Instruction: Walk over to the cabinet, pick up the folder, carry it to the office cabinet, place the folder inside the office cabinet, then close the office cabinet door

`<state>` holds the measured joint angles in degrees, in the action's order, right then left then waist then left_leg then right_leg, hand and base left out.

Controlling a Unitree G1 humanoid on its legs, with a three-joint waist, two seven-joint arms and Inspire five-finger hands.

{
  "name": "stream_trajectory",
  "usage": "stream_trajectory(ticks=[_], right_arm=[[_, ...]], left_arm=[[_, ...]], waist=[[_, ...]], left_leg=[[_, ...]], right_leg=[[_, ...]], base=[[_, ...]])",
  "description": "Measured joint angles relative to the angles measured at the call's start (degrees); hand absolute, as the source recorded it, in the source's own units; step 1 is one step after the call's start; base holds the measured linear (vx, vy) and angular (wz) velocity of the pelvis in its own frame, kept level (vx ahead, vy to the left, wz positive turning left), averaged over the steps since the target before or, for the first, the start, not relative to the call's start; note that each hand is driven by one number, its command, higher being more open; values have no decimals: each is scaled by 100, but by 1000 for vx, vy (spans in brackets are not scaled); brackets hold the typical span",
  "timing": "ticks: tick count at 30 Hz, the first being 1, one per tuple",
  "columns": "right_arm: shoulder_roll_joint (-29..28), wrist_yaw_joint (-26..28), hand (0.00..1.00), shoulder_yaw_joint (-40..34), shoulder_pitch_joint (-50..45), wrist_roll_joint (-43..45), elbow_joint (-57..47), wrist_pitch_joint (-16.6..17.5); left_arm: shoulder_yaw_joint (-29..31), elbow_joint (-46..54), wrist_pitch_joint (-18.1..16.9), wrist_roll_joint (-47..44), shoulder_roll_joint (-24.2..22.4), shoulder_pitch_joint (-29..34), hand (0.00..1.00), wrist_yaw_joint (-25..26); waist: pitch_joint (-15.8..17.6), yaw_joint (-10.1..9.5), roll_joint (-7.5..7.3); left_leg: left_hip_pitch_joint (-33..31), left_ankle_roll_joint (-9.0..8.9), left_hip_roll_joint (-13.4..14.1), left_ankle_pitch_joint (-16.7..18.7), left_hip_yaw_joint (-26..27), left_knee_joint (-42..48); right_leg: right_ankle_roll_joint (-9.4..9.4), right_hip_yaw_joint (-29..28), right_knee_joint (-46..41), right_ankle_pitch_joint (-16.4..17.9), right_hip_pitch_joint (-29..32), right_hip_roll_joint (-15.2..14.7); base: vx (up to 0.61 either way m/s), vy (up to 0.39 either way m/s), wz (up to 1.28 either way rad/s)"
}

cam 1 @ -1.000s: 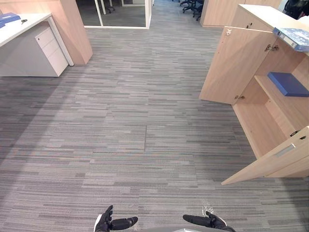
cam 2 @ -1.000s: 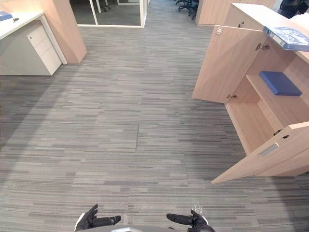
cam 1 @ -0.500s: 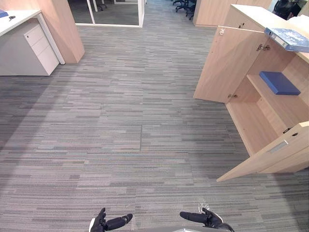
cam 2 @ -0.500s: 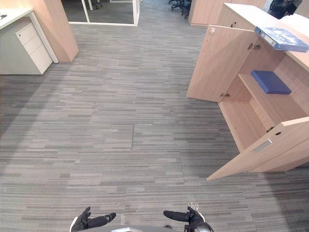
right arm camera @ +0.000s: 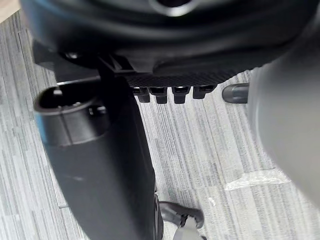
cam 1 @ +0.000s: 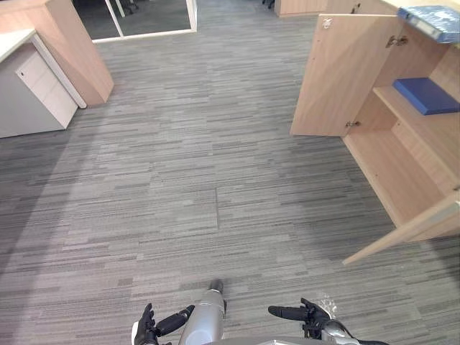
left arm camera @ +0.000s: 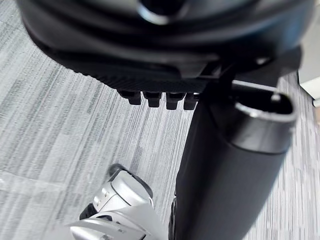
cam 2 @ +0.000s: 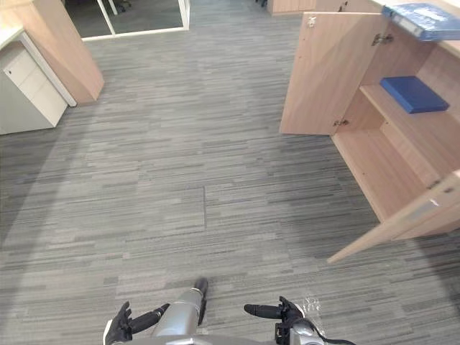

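**Both hands empty, blue folder lying on the cabinet shelf**

The office cabinet (cam 1: 395, 172) is seen standing wide open. Its far door (cam 1: 345, 72) is swung out over the carpet (cam 1: 215, 180), and its near door (cam 2: 417, 215) is angled outward as well. A flat blue folder (cam 1: 425, 95) is found lying on the shelf (cam 1: 424, 133) inside the cabinet. A second blue binder (cam 1: 431, 14) is laid on the cabinet's top, above that shelf. It is cut by the frame edge, so its full shape cannot be made out with certainty.

And the hands: both are held low, well apart from the cabinet, out over the carpet. The left hand (cam 1: 147, 330) is kept with its thumb stretched straight toward the other hand, and nothing is gripped. The right hand (cam 1: 314, 318) is mirrored opposite, extended and relaxed, and nothing is carried.

In the wrist views the left thumb (left arm camera: 235, 170) and the right thumb (right arm camera: 100, 165) are shown jutting clear of the palms, with bare carpet beyond. A white drawer unit (cam 1: 39, 93) is seen far across the floor from the cabinet's open side.
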<state>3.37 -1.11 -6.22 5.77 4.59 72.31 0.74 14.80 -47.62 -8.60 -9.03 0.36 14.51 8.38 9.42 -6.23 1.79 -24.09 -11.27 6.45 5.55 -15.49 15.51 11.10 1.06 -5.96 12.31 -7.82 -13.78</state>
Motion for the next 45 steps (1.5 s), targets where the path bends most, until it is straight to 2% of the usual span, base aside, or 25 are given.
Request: stream_trajectory(ticks=[1, 2, 3, 4, 5, 6, 7, 8, 9, 10, 12, 14, 15, 18, 20, 24, 26, 28, 30, 33, 37, 39, 40, 41, 45], right_arm=[[-176, -23, 100, -245, 44, 0, 95, -9], [-292, -16, 100, -361, 96, -1, 162, -13], [-477, 45, 100, -434, 199, -1, 144, 5], [-547, 69, 100, -429, 204, -1, 137, 2], [-565, 92, 100, -405, 169, 1, 128, -8], [-538, 133, 100, -386, 46, 1, 2, -17], [-524, 142, 100, -386, -3, -1, -78, -18], [-478, 161, 100, -384, -48, -2, -213, -2], [-435, 167, 100, -385, -43, -3, -276, 11], [-415, 168, 100, -385, -30, -3, -283, 21], [-406, 180, 100, -380, 49, -2, -302, 62], [-407, 193, 100, -368, 152, -10, -370, 119], [-423, 192, 100, -382, 162, 4, -432, 129], [-525, 146, 100, -266, 172, 8, -574, 135], [-604, 151, 100, -288, 99, 12, -525, 139], [-612, 183, 100, -492, -142, 14, -517, 164], [-621, 163, 100, -640, -159, 16, -531, 157], [-556, 127, 100, -701, -172, 36, -501, 109], [-547, 101, 100, -855, -163, 91, -402, 79], [-514, 65, 100, -880, -167, 229, -383, 69], [-526, 4, 100, -702, -169, 230, -289, 35], [-511, -33, 100, -352, -227, 229, -335, 38], [-578, -51, 100, -157, -255, 230, -368, 39], [-707, -16, 100, 37, -278, 232, -404, 30], [-748, 102, 100, 104, -182, 228, -516, 62]], left_arm=[[12, -9, 7, -47, 151, -17, 100, 10], [28, -18, 8, -48, 215, -11, 100, 53], [48, -54, 32, -48, 227, -20, 100, 71], [71, -58, 34, -50, 251, -27, 100, 20], [58, -57, 30, -51, 278, -14, 100, -17], [0, -89, -1, -51, 296, -1, 100, -83], [-4, -89, -16, -51, 290, -1, 100, -130], [-28, -101, -21, -51, 247, -1, 100, -160], [-111, -134, -21, -46, 231, 0, 100, -213], [-132, -174, -24, -45, 216, -3, 100, -252], [-207, -340, -25, -45, 187, -24, 100, -296], [-199, -429, 15, -48, 169, -125, 100, -352], [-199, -442, 22, -50, 157, -138, 100, -359], [-20, -427, 28, -51, 158, -230, 100, -379], [119, -331, 38, -51, 133, -232, 100, -386], [238, -350, 83, -51, -116, -188, 100, -453], [262, -312, 120, -63, -115, -258, 100, -535], [409, -304, 132, -242, -195, -234, 100, -598], [461, -301, 140, -321, -168, -222, 100, -607], [474, -82, 141, -397, -169, -146, 100, -606], [690, 82, 142, -511, -211, -129, 100, -582], [798, 161, 141, -561, -313, -139, 100, -563], [912, 174, 151, -654, -382, -165, 100, -562], [984, 229, 117, -693, -250, -291, 100, -489], [1034, 341, 39, -751, -441, -401, 100, -392]], waist=[[-70, -60, -343], [-153, -64, -468], [-220, -73, -525], [-261, -101, -612], [-297, -109, -633], [-413, -70, -598], [-451, -27, -590], [-518, 46, -554], [-519, 81, -434], [-511, 102, -363], [-467, 103, -243], [-105, 104, -118], [-49, 96, -97], [104, 84, -241], [-21, 89, -365], [-297, 135, -90], [-286, 148, -36], [-180, 101, 122], [-146, 39, 18], [-129, 3, -101], [-2, -218, -281], [-36, -215, -222], [-73, -232, -283], [-159, -234, -581], [-303, -270, -522]], left_leg=[[-108, -36, -330, -251, 314, 484], [-148, -24, -458, -258, 385, 672], [-19, 467, -655, -186, 628, 1015], [235, 702, -753, -76, 923, 965], [447, 875, -857, -50, 1113, 855], [880, 1252, -1126, -4, 1454, 584], [1055, 1357, -1246, -12, 1527, 439], [1413, 1529, -1438, -75, 1644, 59], [1747, 1617, -1491, -126, 1743, -290], [1906, 1637, -1484, -138, 1778, -428], [2186, 1693, -1405, -125, 1971, -676], [2616, 1759, -1261, 54, 2253, -815], [2702, 1743, -1221, 118, 2324, -816], [3115, 1597, -1180, 424, 2590, -836], [3219, 1597, -1080, 813, 2587, -685], [3118, 1251, -317, 1668, 2493, 448], [2440, 1136, -11, 1559, 2272, 2199], [1754, 835, 333, 1059, 2023, 4529], [1439, 846, 330, 1067, 1984, 5151], [776, 933, 239, 1143, 1840, 4791], [389, 951, -338, 1140, 564, 2536], [373, 994, -345, 649, -185, 1244], [472, 307, -342, -60, -141, 1143], [484, 479, -614, 67, -15, 1248], [502, 750, -779, 625, 327, 1877]], right_leg=[[-194, -76, -30, 137, -46, -413], [-301, -165, -123, 17, 40, -553], [-640, -374, -722, -411, 356, -789], [-888, -464, -1089, -664, 531, -1001], [-1083, -454, -1361, -868, 635, -1175], [-1573, -265, -2533, -1192, 1087, -1605], [-1775, -33, -3202, -1213, 1320, -1793], [-2114, 580, -4175, -1240, 1610, -2128], [-2206, 1306, -4651, -1205, 1678, -2240], [-2167, 1692, -4761, -1129, 1676, -2201], [-1644, 2281, -4796, -407, 1732, -1693], [-1147, 2811, -4448, 327, 1806, -753], [-1086, 2990, -4292, 410, 1857, -549], [-1182, 4135, -3310, 374, 1984, -254], [-1632, 4564, -2392, 115, 1988, -206], [-1658, 4783, -1774, -88, 1549, 437], [-1668, 4728, -1550, 66, 1299, 769], [-1629, 4305, -1104, 148, 606, 1246], [-1543, 3891, -838, 175, 144, 1308], [-1403, 3239, -401, 99, -236, 1295], [-881, 2112, -238, 107, -585, 805], [-488, 1827, -198, 239, -783, 671], [-241, 1651, -220, 381, -937, 540], [-242, 1527, -224, 402, -912, 277], [-219, 1320, -281, -47, -918, 49]], base=[[315, 372, -51], [500, 565, -108], [447, 480, -115], [446, 495, -111], [425, 468, -85], [413, 451, -59], [468, 528, -50], [351, 408, -38], [332, 367, -45], [307, 281, -65], [248, 176, -73], [164, 77, -84], [160, 38, -73], [150, -17, -41], [228, -92, -3], [412, -145, -5], [495, -158, -37], [476, -30, -94], [439, 53, -104], [452, 120, -124], [462, 369, -147], [509, 480, -95], [483, 457, -42], [450, 401, -23], [316, 338, -35]])
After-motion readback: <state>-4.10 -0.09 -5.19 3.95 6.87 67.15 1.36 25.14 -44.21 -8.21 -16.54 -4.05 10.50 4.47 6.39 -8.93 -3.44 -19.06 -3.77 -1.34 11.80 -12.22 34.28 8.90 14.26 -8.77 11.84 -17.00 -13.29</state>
